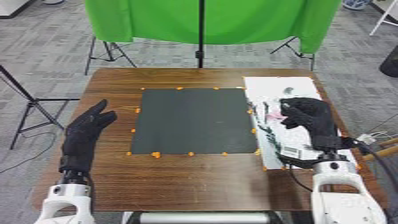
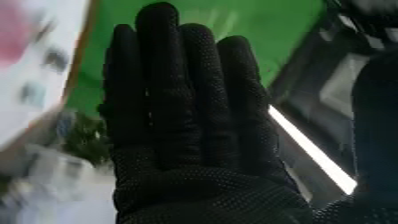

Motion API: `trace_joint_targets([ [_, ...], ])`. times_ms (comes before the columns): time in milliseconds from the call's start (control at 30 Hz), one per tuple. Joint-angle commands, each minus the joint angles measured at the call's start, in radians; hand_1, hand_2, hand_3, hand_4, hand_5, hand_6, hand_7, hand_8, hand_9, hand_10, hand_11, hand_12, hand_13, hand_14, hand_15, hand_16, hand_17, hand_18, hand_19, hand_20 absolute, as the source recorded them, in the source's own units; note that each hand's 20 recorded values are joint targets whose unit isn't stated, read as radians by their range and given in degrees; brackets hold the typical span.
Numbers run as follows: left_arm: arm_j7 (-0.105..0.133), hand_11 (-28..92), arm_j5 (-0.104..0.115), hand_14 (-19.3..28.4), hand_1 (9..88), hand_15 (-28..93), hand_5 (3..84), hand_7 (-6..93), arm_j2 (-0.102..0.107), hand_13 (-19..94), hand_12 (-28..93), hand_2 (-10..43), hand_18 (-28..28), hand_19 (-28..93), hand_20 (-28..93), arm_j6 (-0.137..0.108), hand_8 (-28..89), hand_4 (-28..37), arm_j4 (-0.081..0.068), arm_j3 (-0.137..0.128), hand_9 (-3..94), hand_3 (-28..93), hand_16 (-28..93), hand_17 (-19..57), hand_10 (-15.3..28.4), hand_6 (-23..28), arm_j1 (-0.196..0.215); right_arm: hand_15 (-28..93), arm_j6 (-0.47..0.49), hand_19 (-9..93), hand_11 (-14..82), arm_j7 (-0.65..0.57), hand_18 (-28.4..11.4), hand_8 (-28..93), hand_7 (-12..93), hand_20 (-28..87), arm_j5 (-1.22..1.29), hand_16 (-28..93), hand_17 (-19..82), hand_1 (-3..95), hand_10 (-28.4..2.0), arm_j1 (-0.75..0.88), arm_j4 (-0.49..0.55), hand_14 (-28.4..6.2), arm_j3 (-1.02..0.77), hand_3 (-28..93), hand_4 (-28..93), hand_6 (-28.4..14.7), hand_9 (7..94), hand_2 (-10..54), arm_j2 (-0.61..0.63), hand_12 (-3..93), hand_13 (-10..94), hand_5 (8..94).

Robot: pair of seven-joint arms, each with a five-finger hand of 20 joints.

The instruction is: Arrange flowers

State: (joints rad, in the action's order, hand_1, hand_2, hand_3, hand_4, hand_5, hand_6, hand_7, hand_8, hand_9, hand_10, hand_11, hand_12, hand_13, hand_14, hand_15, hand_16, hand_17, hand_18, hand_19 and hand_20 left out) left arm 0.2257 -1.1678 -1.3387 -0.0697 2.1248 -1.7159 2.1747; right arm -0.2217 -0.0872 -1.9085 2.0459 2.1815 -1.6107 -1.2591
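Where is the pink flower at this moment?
In the head view, the pink flower lies on the white sheet at the right, just left of the right hand.

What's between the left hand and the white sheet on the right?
In the head view: a strip of brown table beside the left hand, then the dark mat, edged with orange marks.
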Motion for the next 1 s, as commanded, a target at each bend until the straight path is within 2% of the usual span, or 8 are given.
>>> trace_joint_targets([
  [33, -0.023, 17, -0.012, 15.3, 25.4, 11, 45.7, 8.1, 0.0, 38, 14, -3.7, 12.9, 4, 24, -0.004, -6, -20.0, 0.007, -0.006, 47.4, 64, 5, 6.3, 12.0, 1.5, 0.013, 35, 0.217, 71, 18.1, -0.132, -14.0, -8, 15, 39, -0.54, 23, 52, 40.9, -15.9, 0.023, 0.015, -10.5, -0.034, 21, -23, -3.3, 71.5, -9.5, 0.151, 20.2, 76, 64.9],
  [100, -0.028, 17, -0.012, 15.3, 25.4, 11, 45.6, 8.0, 0.002, 38, 14, -3.8, 12.9, 4, 24, 0.001, -6, -19.9, 0.005, -0.005, 47.3, 64, 5, 6.3, 12.0, 1.6, 0.009, 36, 0.268, 75, 17.9, -0.166, -13.7, -7, 15, 37, -0.551, 24, 53, 48.4, -16.0, 0.03, 0.019, -10.3, -0.039, -3, -8, -3.7, 71.6, -9.5, 0.17, 20.1, 78, 65.6],
  [233, -0.028, 17, -0.023, 15.2, 25.5, 11, 45.6, 8.0, 0.006, 38, 14, -4.0, 12.9, 4, 24, 0.01, -6, -19.8, 0.005, -0.008, 47.1, 64, 5, 6.3, 12.0, 1.6, 0.002, 37, 0.341, 78, 17.9, -0.235, -12.8, -7, 14, 35, -0.601, 24, 55, 51.7, -16.7, 0.014, 0.003, -9.5, -0.009, -15, 2, -4.1, 72.5, -9.5, 0.204, 20.2, 80, 66.6],
  [300, -0.032, 17, -0.019, 15.1, 25.5, 11, 45.6, 7.9, 0.008, 38, 14, -4.1, 12.9, 4, 24, 0.009, -6, -19.8, 0.005, -0.007, 47.0, 64, 5, 6.3, 12.0, 1.7, 0.005, 36, 0.328, 79, 17.7, -0.253, -11.8, -6, 14, 33, -0.618, 24, 57, 53.7, -17.0, -0.005, -0.024, -8.6, 0.018, -25, 23, -4.5, 72.3, -9.5, 0.216, 20.7, 82, 65.7],
  [333, -0.035, 17, -0.018, 15.0, 25.5, 11, 45.6, 7.9, 0.008, 38, 14, -4.1, 12.8, 4, 24, 0.008, -6, -19.8, 0.005, -0.006, 46.9, 64, 5, 6.3, 11.9, 1.6, 0.006, 36, 0.32, 79, 17.8, -0.263, -11.5, -6, 14, 32, -0.625, 24, 57, 54.7, -17.0, -0.011, -0.033, -8.2, 0.029, -27, 27, -4.6, 72.2, -9.5, 0.222, 21.0, 83, 65.3],
  [567, -0.037, 17, -0.021, 15.1, 25.4, 11, 45.5, 7.9, 0.011, 37, 14, -4.5, 12.8, 4, 24, 0.014, -6, -20.0, 0.004, 0.002, 46.7, 65, 5, 6.3, 12.0, 1.6, 0.003, 39, 0.272, 83, 22.6, -0.267, -10.0, -5, 19, 33, -0.646, 26, 60, 57.8, -16.7, -0.06, -0.116, -6.7, 0.086, -28, 26, -4.7, 73.9, -9.5, 0.243, 22.9, 86, 67.3],
  [700, -0.04, 16, -0.021, 15.0, 25.4, 11, 45.5, 7.7, 0.014, 37, 14, -4.5, 12.8, 4, 24, 0.02, -6, -20.0, 0.004, 0.007, 46.7, 65, 5, 6.2, 12.0, 1.6, 0.002, 40, 0.278, 84, 24.4, -0.278, -8.9, -5, 20, 33, -0.659, 26, 62, 57.7, -16.5, -0.082, -0.145, -5.8, 0.114, -28, 27, -4.9, 77.7, -9.5, 0.241, 22.9, 88, 70.9],
  [1000, -0.041, 16, -0.023, 15.3, 25.3, 11, 45.7, 8.0, 0.014, 37, 15, -4.7, 12.9, 4, 24, 0.025, -6, -20.2, 0.006, 0.004, 46.7, 65, 6, 6.0, 12.1, 1.6, 0.006, 41, 0.32, 88, 26.9, -0.288, -7.8, -5, 22, 32, -0.67, 28, 65, 58.4, -15.5, -0.085, -0.155, -4.6, 0.163, -26, 43, -4.2, 82.8, -9.5, 0.256, 22.7, 92, 75.5],
])
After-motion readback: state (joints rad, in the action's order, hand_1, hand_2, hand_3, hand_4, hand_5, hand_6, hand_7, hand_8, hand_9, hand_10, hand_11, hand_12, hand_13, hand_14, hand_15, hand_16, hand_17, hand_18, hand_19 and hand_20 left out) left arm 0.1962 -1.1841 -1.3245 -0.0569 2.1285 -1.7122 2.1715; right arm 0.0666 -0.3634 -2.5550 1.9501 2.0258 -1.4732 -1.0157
